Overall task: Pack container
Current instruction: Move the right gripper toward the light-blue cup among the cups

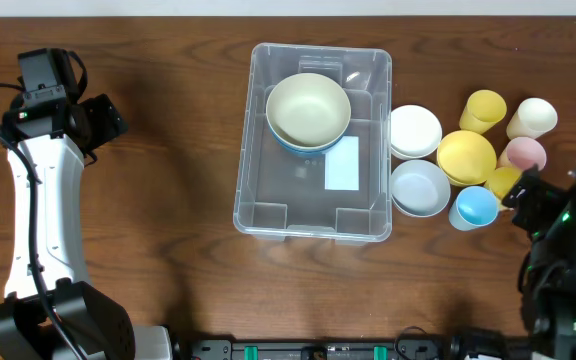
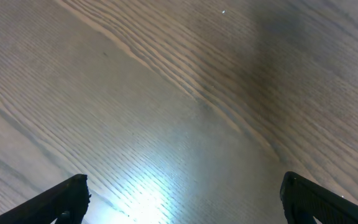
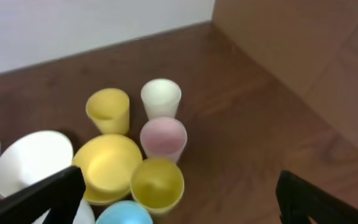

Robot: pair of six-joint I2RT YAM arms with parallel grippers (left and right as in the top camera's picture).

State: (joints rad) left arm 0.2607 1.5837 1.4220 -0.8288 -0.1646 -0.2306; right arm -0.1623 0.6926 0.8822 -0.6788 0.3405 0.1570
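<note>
A dark brown wood-grain table [image 1: 168,270] carries a large clear rectangular plastic container [image 1: 313,226], standing flat near the middle, towards the far edge. Just beside its right wall sit two shallow round bowls, a white plastic bowl [image 1: 414,131] farther back and a pale grey-blue plastic bowl [image 1: 419,187] in front of it. Right of these sits a yellow plastic bowl [image 1: 466,156]. Small upright plastic cups crowd around it: a tall yellow cup [image 1: 483,110] and a cream cup [image 1: 534,117] behind, a pink cup [image 1: 523,153] to its right, a second yellow cup [image 3: 157,182] and a light blue cup [image 1: 475,208] in front.
</note>
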